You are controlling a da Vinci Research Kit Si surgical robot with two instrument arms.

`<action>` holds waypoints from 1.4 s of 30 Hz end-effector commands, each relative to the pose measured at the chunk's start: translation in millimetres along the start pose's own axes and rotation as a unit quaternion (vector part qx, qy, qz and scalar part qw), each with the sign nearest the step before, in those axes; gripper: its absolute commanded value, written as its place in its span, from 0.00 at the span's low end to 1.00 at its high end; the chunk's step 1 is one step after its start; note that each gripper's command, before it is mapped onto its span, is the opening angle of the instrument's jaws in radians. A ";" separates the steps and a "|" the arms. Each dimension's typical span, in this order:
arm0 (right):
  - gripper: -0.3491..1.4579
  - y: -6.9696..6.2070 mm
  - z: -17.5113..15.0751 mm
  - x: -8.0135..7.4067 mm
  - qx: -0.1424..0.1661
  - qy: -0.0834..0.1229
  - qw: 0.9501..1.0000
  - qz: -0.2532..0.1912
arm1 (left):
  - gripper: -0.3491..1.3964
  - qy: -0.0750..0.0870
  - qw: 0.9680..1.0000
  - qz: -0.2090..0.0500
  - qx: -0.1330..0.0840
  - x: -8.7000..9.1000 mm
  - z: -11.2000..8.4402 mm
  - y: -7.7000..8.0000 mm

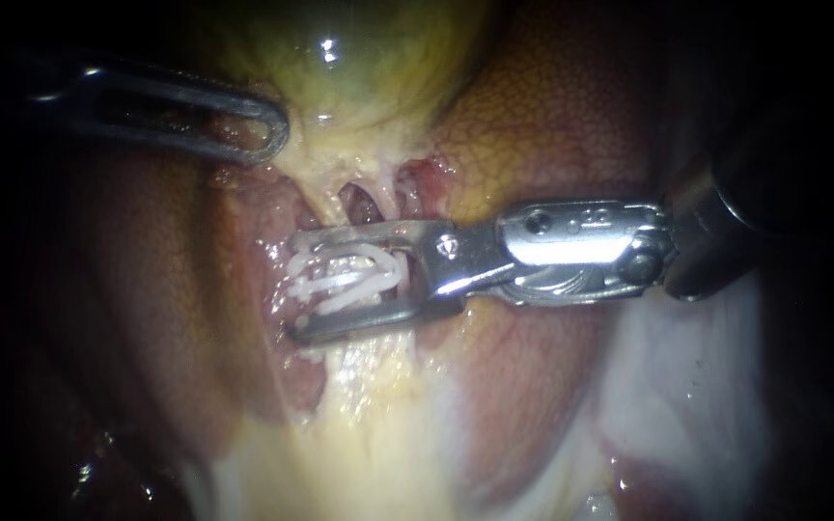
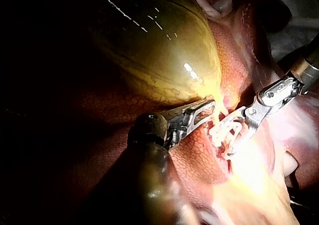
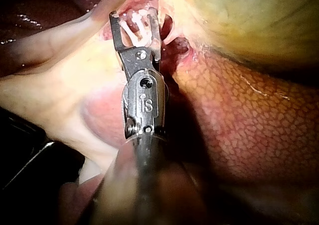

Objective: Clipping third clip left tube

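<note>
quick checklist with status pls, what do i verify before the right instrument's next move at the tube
1. Right instrument astride the tube: not yet, jaws open, both in front of it.
2. White clips lie between the jaws: ok.
3. Number of clips there: cannot tell, they overlap.
4. Lower jaw tip free of the liver behind it: cannot tell, the gap in depth is hard to judge.
5. Left instrument apart from the right one: ok, it sits up beside the gallbladder.
6. Endoscope's sight of the jaws: ok, nothing covers them.
</note>
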State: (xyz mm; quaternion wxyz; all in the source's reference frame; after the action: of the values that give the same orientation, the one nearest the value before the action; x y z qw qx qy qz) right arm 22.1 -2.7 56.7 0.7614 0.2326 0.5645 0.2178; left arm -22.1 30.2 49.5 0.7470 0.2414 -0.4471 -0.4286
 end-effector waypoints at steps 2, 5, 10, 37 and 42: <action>0.41 -0.1 0.0 0.0 -0.001 0.000 1.000 0.000 | 0.00 0.000 1.000 0.000 0.000 0.0 0.0 0.0; 0.42 -0.3 -0.1 0.3 0.010 0.000 1.000 0.004 | 0.00 0.000 1.000 0.000 -0.001 0.0 0.0 0.0; 0.42 -1.2 -0.8 1.3 0.041 0.007 0.999 -0.002 | 0.00 -0.001 1.000 0.000 -0.002 0.0 -0.2 0.2; 0.43 -0.1 -6.6 1.9 0.089 0.028 0.996 0.014 | 0.00 -0.001 1.000 0.000 -0.004 -0.3 -0.9 1.1; 0.43 1.2 -6.1 0.7 0.089 0.026 0.995 0.025 | 0.00 -0.001 1.000 0.000 -0.004 -0.3 -0.9 1.0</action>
State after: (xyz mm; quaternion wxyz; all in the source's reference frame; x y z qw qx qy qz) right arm 16.4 -0.6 55.6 0.7161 0.3097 0.5949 0.1934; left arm -20.9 31.0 49.7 0.7473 0.2382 -0.4461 -0.4310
